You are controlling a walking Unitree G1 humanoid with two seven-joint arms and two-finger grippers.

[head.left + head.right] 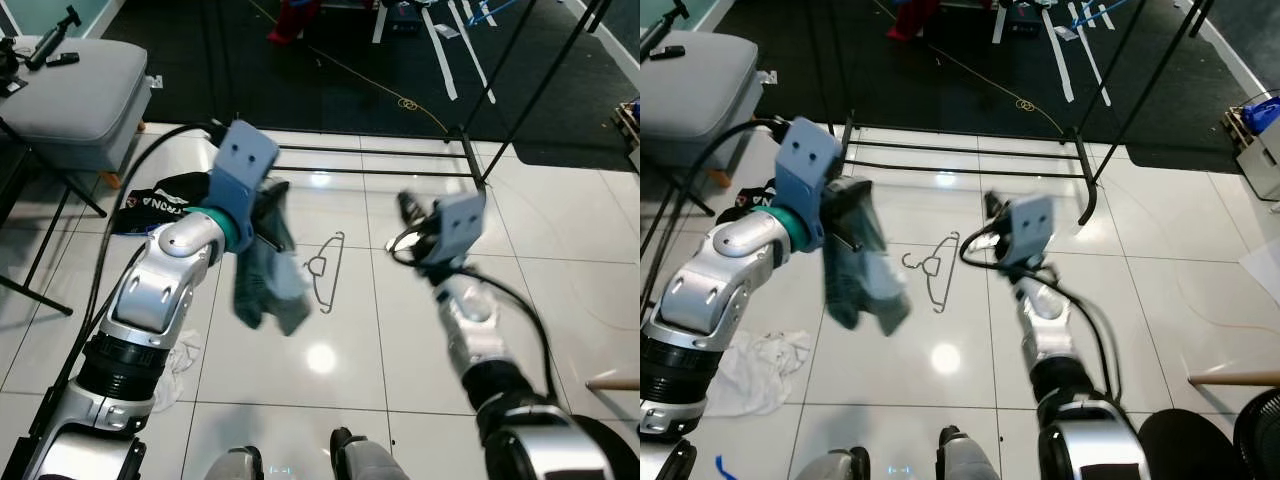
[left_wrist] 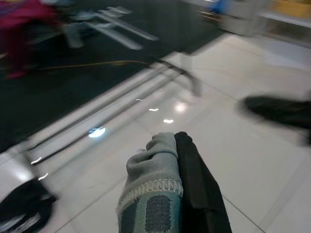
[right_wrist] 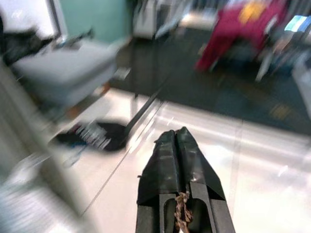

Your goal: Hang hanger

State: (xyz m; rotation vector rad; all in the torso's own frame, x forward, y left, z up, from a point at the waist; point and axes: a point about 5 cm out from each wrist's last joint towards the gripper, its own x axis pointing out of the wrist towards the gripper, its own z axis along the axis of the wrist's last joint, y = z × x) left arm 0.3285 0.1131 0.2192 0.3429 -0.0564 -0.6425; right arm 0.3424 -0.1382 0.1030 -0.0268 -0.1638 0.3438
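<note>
Looks like the move here is picking up the hanger (image 1: 327, 268): the right gripper (image 1: 405, 212), fingers pressed together on nothing, should open and drop onto the shoulder wire, not the hook. It's thin bare wire lying flat on the white tile at frame center, while the left gripper (image 2: 187, 160) is clamped on a grey-teal cloth (image 1: 268, 280).

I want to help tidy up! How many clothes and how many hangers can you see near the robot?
Clothes: 3 (grey-teal garment held by the left gripper, black garment on the floor, white cloth on the floor)
Wire hangers: 1 (hanger lying on the tiles)
Total: 4
</note>
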